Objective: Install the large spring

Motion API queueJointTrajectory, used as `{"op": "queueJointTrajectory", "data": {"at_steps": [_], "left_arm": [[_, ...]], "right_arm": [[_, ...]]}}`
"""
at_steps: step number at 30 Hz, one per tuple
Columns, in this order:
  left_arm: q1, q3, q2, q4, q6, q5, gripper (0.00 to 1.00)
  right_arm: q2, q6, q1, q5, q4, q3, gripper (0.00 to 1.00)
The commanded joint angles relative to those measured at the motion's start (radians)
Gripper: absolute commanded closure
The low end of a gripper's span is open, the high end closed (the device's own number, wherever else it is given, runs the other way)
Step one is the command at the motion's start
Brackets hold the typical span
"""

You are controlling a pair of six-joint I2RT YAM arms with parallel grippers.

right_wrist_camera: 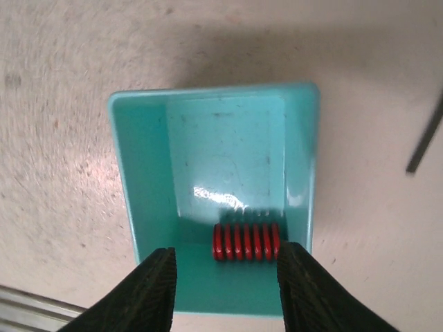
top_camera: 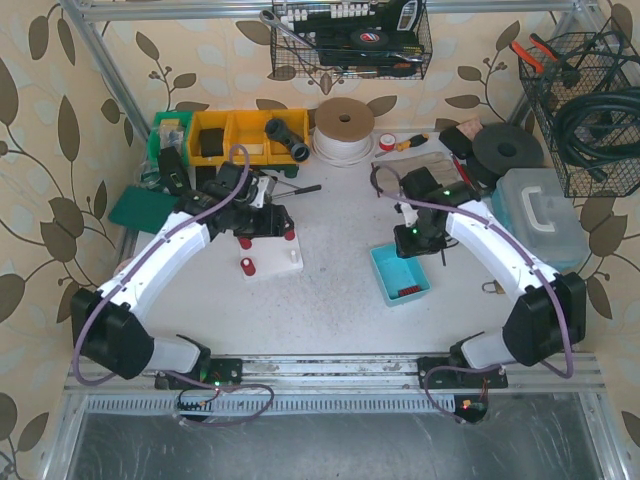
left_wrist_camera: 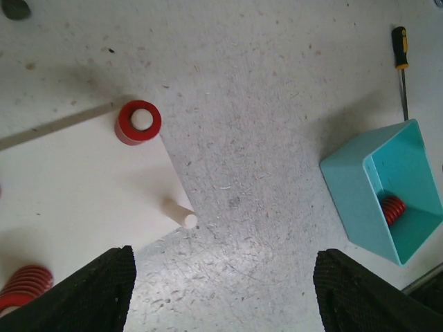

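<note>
A red coil spring (right_wrist_camera: pixel 246 241) lies on its side in the near end of the teal bin (right_wrist_camera: pixel 142 180), close to its right wall. My right gripper (right_wrist_camera: pixel 225 294) is open well above the bin, its fingers (right_wrist_camera: pixel 149 294) higher than the spring and not touching it. The bin (top_camera: pixel 385 268) sits right of the white peg board (top_camera: pixel 275 258). My left gripper (left_wrist_camera: pixel 225 297) is open and empty over bare table beside the board's corner. On the board are a bare peg (left_wrist_camera: pixel 180 213), a red spring on a peg (left_wrist_camera: pixel 138 122), and another red spring (left_wrist_camera: pixel 24 285).
A yellow-handled screwdriver (left_wrist_camera: pixel 400 62) lies beyond the bin. At the back stand yellow parts bins (top_camera: pixel 235 135), a cord spool (top_camera: pixel 344 128) and a black disc (top_camera: pixel 508 150). A clear plastic case (top_camera: pixel 540 215) is at the right. Wire baskets hang above.
</note>
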Motion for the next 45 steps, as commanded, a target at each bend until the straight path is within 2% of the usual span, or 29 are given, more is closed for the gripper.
{"op": "queueJointTrajectory", "data": {"at_steps": [1, 7, 9, 11, 13, 16, 21, 30, 33, 38, 42, 45], "left_arm": [[-0.017, -0.009, -0.031, 0.046, -0.062, 0.086, 0.26], [-0.018, -0.061, -0.148, -0.041, -0.054, 0.123, 0.22], [-0.017, -0.087, -0.201, -0.058, -0.056, 0.127, 0.22], [-0.016, -0.107, -0.264, -0.081, -0.047, 0.105, 0.21], [-0.016, -0.111, -0.311, -0.121, -0.020, 0.073, 0.19], [-0.017, -0.106, -0.352, -0.157, 0.020, 0.040, 0.16], [-0.017, -0.088, -0.349, -0.162, 0.044, 0.044, 0.16], [-0.016, -0.120, -0.379, -0.120, 0.045, 0.006, 0.14], [-0.017, -0.139, -0.395, -0.116, 0.048, -0.006, 0.14], [-0.017, -0.148, -0.399, -0.123, 0.070, -0.031, 0.13], [-0.016, -0.148, -0.398, -0.127, 0.091, -0.054, 0.11], [-0.017, -0.159, -0.400, -0.128, 0.095, -0.063, 0.11]], "right_arm": [[0.047, -0.448, -0.004, -0.053, 0.019, 0.042, 0.57], [0.133, -0.985, -0.003, -0.169, -0.157, 0.093, 0.52], [0.108, -1.096, 0.011, -0.221, -0.164, 0.054, 0.50], [0.113, -1.159, 0.018, -0.204, -0.169, 0.039, 0.47], [0.148, -1.192, 0.017, -0.150, -0.166, 0.057, 0.47], [0.180, -1.249, 0.017, -0.157, -0.134, 0.033, 0.46], [0.257, -1.286, 0.014, -0.099, -0.105, -0.005, 0.46], [0.214, -1.365, 0.004, 0.003, -0.074, -0.141, 0.44], [0.221, -1.369, 0.002, 0.060, 0.007, -0.174, 0.44], [0.264, -1.370, 0.003, 0.035, 0.060, -0.190, 0.44], [0.273, -1.373, 0.002, 0.132, 0.171, -0.255, 0.44], [0.285, -1.353, -0.007, 0.138, 0.235, -0.254, 0.46]]}}
